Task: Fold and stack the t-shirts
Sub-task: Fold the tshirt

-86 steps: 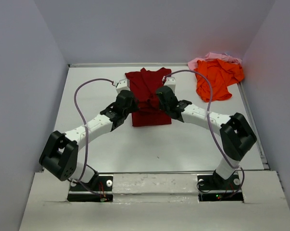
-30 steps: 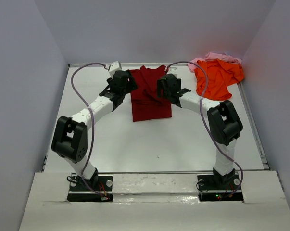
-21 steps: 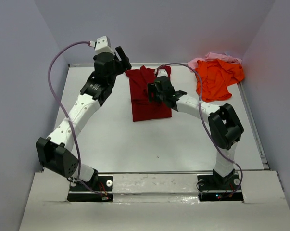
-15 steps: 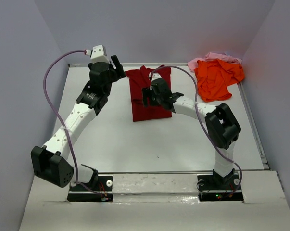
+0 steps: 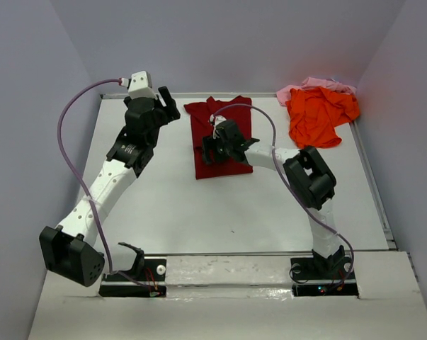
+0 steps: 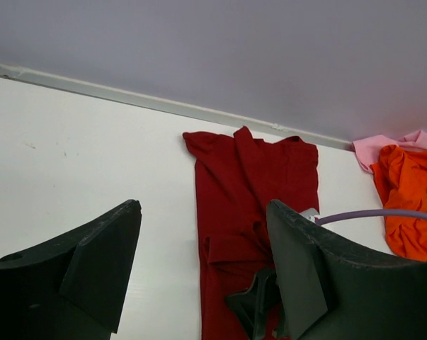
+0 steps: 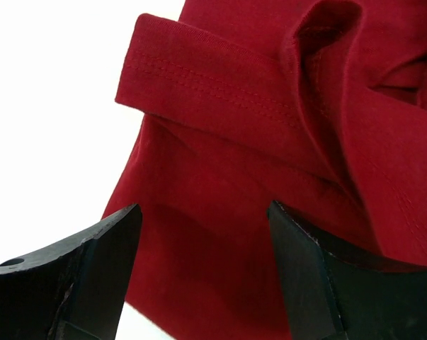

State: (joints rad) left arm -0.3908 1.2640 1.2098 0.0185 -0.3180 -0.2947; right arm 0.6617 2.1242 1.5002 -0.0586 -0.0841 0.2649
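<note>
The maroon t-shirt (image 5: 223, 120) lies at the back middle of the table as a long narrow strip, its sleeve folded in over the body (image 7: 220, 85). Low over the strip's left half, my right gripper (image 5: 209, 149) stands open, cloth under the jaws (image 7: 202, 212) but nothing pinched. My left gripper (image 5: 169, 106) is raised left of the shirt, open and empty, looking down on it (image 6: 248, 177). The orange t-shirt (image 5: 318, 113) lies crumpled at the back right, with the pink t-shirt (image 5: 314, 84) bunched behind it. The left wrist view shows both (image 6: 411, 191) (image 6: 384, 145).
A back wall (image 5: 227, 42) and side walls close in the white table (image 5: 220, 205). The right arm's purple cable (image 5: 264, 122) arches over the maroon shirt. The left arm (image 5: 103, 184) stretches along the table's left side.
My left gripper has lifted off the maroon shirt and swung up and left. My right gripper has slid left across the shirt toward its left edge, its jaws opening wide.
</note>
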